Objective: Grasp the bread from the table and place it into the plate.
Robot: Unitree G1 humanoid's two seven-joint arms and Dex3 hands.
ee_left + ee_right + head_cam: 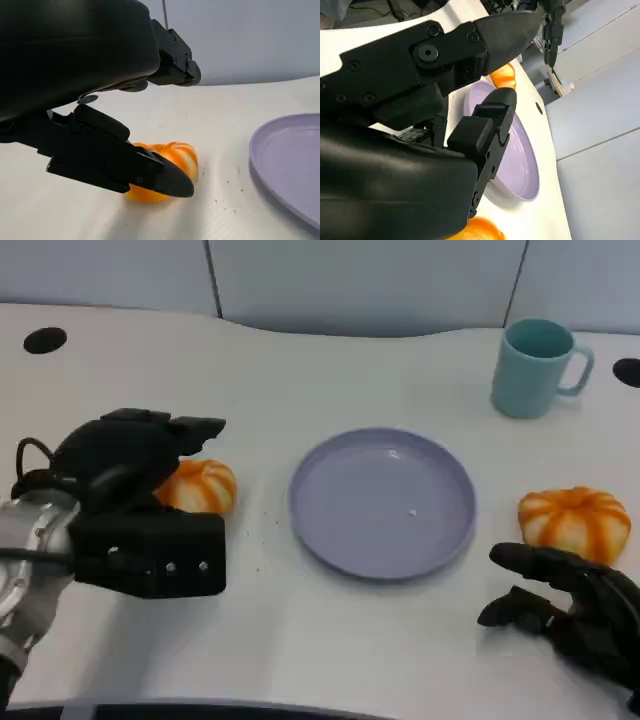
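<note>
An orange-and-white striped bread [203, 486] lies on the white table left of the lavender plate [382, 502]. My left hand [140, 502] hovers over its near-left side with the fingers spread. In the left wrist view one finger [125, 167] lies low in front of the bread [172, 157], the others reach well above it, and nothing is gripped. The plate [290, 165] is bare. A second striped bread [575, 521] sits to the right of the plate. Just in front of that bread, my right hand [572, 607] hovers near the table's front edge, fingers apart and holding nothing.
A teal mug [537, 367] stands at the back right, behind the plate. Two dark round holes [45, 340] mark the far corners of the table. Grey wall panels rise behind the table. The right wrist view shows the plate [520, 160] past my fingers.
</note>
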